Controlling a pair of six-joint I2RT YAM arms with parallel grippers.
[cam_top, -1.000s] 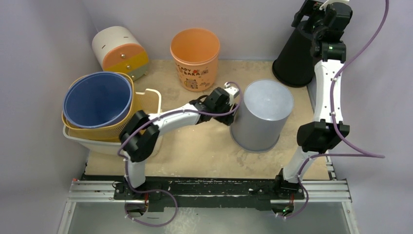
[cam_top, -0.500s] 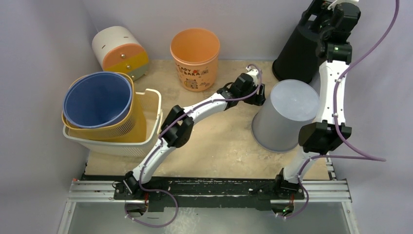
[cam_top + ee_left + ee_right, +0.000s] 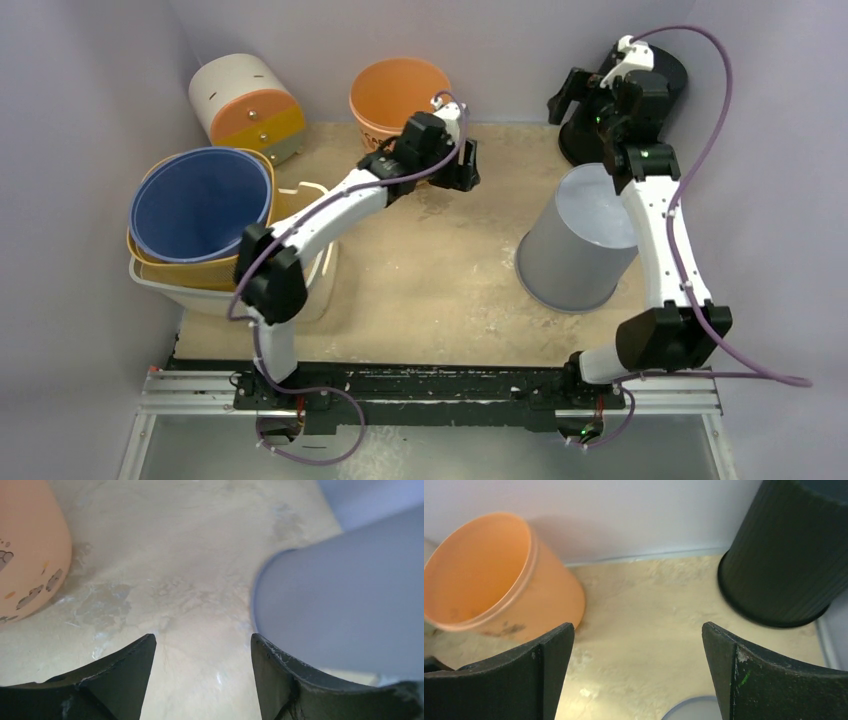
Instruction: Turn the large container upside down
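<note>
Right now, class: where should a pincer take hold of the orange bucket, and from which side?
The orange bucket stands upright with its mouth open, so pinch its rim from above, one finger inside the wall, one outside. The front edge, beside the left pincer, looks handiest.

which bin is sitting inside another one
The blue bin, far left: it is nested in the yellow basket; the orange bin, grey bin and black bin stand alone.

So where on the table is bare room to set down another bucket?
The middle of the table, between the stacked tubs and the grey container, is bare down to the near edge. The back row, with orange bucket and black bin, is crowded.
</note>
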